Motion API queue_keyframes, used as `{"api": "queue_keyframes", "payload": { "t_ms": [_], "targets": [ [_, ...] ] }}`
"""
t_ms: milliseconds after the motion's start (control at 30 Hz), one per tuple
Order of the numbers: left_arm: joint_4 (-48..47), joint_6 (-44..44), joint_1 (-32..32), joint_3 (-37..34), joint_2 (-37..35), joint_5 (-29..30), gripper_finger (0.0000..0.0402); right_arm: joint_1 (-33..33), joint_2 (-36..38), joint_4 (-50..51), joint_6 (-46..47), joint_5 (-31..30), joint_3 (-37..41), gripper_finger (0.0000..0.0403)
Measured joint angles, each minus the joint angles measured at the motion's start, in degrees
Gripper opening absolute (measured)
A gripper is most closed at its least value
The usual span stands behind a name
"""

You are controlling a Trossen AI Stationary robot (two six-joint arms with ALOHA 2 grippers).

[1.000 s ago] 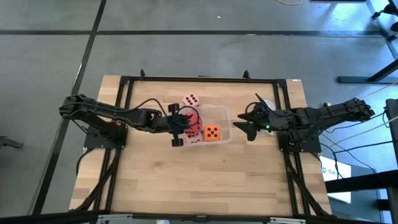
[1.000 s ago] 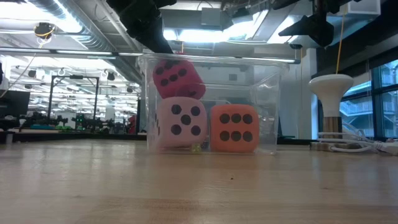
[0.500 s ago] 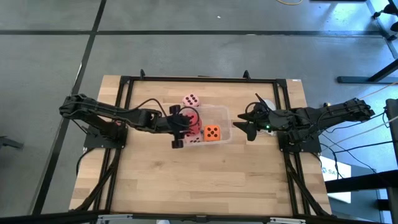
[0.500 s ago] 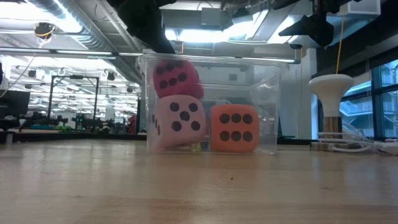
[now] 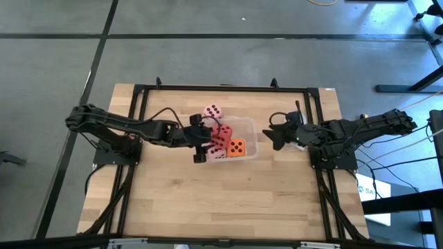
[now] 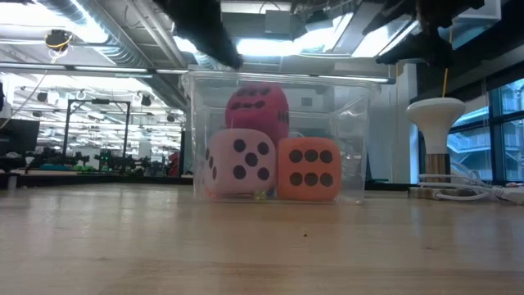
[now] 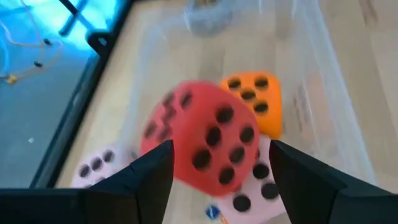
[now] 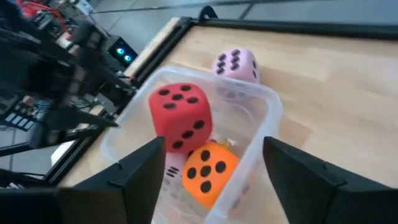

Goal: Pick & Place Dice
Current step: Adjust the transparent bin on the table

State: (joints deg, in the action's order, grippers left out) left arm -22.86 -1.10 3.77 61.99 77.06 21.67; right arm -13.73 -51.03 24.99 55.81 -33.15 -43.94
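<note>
A clear plastic tub [image 5: 246, 131] stands mid-table. Inside it the red die [image 6: 257, 106] rests on a pale pink die [image 6: 239, 162] and the orange die [image 6: 309, 167], both on the tub's floor. A second pale pink die [image 5: 212, 111] lies on the table just behind the tub. My left gripper [image 5: 201, 140] is open over the tub's left end. In its wrist view the red die [image 7: 199, 140] shows ahead of the fingers, apart from them. My right gripper [image 5: 271, 131] hovers open just off the tub's right end, with nothing between its fingers.
A black frame [image 5: 221, 88] runs around the wooden table top [image 5: 221, 200], with both arm bases at its sides. The near half of the table shows bare wood. A white lamp-like stand [image 6: 436, 123] and cables lie on the table's right side.
My left gripper has opened and let go of the red die. The die has dropped from the tub's left side toward its middle and now sits on the pink and orange dice. My right gripper has turned a little beside the tub.
</note>
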Motion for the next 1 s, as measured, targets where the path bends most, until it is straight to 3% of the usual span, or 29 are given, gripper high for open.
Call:
{"api": "queue_keyframes", "payload": {
  "t_ms": [200, 467, 633, 833, 1000],
  "targets": [
    [-0.3, -0.6, 0.1, 6.3, -0.6, 3.0, 0.0245, 0.0, 0.0, 2.6, 4.2, -0.5, 0.0, 0.0186],
    [-0.7, 0.3, 0.1, 15.9, -0.7, 3.9, 0.0235, 0.3, 0.0, 2.7, 7.3, 0.0, 0.0, 0.0014],
    [-2.2, 1.3, 0.7, 19.2, -0.7, 4.1, 0.0232, 0.2, -1.6, 4.2, 12.5, 3.1, 0.0, 0.0006],
    [-4.0, 1.4, 3.0, 22.5, -0.7, 4.3, 0.0230, 0.1, -9.1, 5.0, 16.9, 7.2, 0.0, 0.0003],
    [-4.8, 1.4, 5.1, 23.1, -2.0, 4.8, 0.0228, 0.2, -13.7, 4.8, 18.8, 6.8, 0.0, 0.0002]
  ]
}}
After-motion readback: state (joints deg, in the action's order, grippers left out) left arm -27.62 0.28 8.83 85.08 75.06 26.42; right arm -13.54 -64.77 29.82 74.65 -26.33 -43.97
